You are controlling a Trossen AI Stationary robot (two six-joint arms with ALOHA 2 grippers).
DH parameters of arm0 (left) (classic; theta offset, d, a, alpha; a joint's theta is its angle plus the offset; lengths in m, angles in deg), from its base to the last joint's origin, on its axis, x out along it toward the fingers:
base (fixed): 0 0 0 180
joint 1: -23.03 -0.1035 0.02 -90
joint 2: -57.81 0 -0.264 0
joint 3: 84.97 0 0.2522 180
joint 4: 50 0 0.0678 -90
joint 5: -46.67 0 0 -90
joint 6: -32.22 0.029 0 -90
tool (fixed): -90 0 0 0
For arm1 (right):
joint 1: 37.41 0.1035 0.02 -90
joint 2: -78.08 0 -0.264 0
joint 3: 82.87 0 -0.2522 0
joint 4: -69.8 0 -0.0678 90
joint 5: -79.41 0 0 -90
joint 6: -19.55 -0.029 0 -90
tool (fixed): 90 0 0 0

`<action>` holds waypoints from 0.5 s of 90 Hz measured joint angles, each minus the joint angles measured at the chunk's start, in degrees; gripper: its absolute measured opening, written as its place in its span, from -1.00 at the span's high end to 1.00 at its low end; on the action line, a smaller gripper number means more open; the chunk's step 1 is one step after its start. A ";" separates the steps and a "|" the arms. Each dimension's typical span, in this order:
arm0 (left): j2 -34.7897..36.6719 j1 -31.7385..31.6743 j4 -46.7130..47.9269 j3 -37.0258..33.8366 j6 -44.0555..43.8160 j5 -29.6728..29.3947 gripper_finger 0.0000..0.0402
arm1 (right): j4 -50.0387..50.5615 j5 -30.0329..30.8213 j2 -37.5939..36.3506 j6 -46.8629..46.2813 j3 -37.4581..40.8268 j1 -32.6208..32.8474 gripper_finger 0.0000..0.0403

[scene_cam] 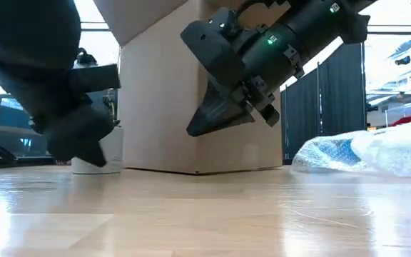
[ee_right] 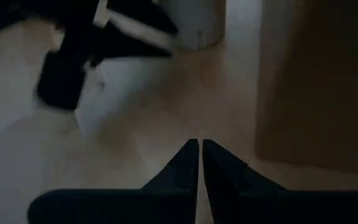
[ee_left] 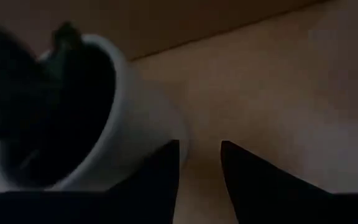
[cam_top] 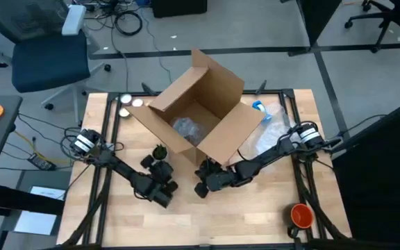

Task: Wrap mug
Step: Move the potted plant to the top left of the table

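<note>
The white plant pot stands on the table [cam_top: 255, 222] just beside the cardboard box [cam_top: 200, 114], apparently upright with its mouth up. The left gripper [ee_left: 197, 165] sits beside it, fingers slightly parted and empty. The right gripper [ee_right: 200, 163] hangs nearby, fingers together, holding nothing.

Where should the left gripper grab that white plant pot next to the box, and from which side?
Probably by the rim wall, one finger inside and one outside. The plant pot looks upright on the table beside the cardboard box, mouth upward, and no handle shows. The left gripper sits just beside it, fingers slightly apart, so coming from above on the side away from the box seems clearest.
</note>
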 joint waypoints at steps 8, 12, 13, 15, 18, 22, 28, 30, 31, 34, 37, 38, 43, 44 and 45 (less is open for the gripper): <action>0.00 0.35 4.51 0.00 -1.86 1.88 0.47 | -0.02 -0.03 0.00 0.57 0.00 0.00 1.00; 0.00 0.65 6.35 0.00 -2.85 2.94 0.47 | -0.10 -0.18 0.00 1.17 0.00 0.00 1.00; 0.00 0.77 6.73 0.00 -3.10 3.13 0.47 | -0.10 -0.26 0.00 1.42 0.00 0.00 1.00; 0.00 0.99 7.40 0.00 -3.69 3.36 0.47 | -0.12 -0.49 0.00 1.89 0.00 0.00 1.00; 0.00 1.38 8.38 0.00 -4.59 3.71 0.47 | -0.16 -1.01 0.00 2.58 0.00 0.00 1.00; 0.00 1.97 9.43 0.00 -5.43 4.22 0.47 | -0.40 -1.86 0.00 3.72 0.00 0.00 1.00; 0.00 2.83 9.61 0.00 -6.14 4.76 0.47 | -1.16 -3.11 0.00 5.87 0.00 -0.20 1.00; 0.00 3.14 9.63 0.00 -6.22 5.10 0.47 | -1.47 -3.45 0.00 6.54 0.00 -0.27 1.00; 0.00 3.28 9.65 0.00 -6.24 5.32 0.47 | -1.68 -3.57 0.00 6.92 0.00 -0.28 1.00; 0.00 3.71 9.70 0.00 -6.29 5.91 0.47 | -2.29 -3.93 0.00 7.69 0.00 -0.38 1.00; 0.00 4.13 9.84 0.00 -6.38 6.25 0.47 | -2.84 -4.11 0.00 8.40 0.00 -0.57 1.00; 0.00 4.29 9.94 0.00 -6.51 6.36 0.47 | -3.02 -4.12 0.00 8.54 0.00 -0.64 1.00; 0.00 5.10 10.86 0.00 -7.77 6.97 0.47 | -3.92 -4.12 0.00 9.32 0.00 -1.04 1.00; 0.00 5.30 11.09 0.00 -8.04 6.97 0.47 | -4.03 -4.12 0.00 9.41 0.00 -1.12 1.00; 0.00 5.51 11.32 0.00 -8.34 6.97 0.47 | -4.11 -4.12 0.00 9.53 0.00 -1.18 1.00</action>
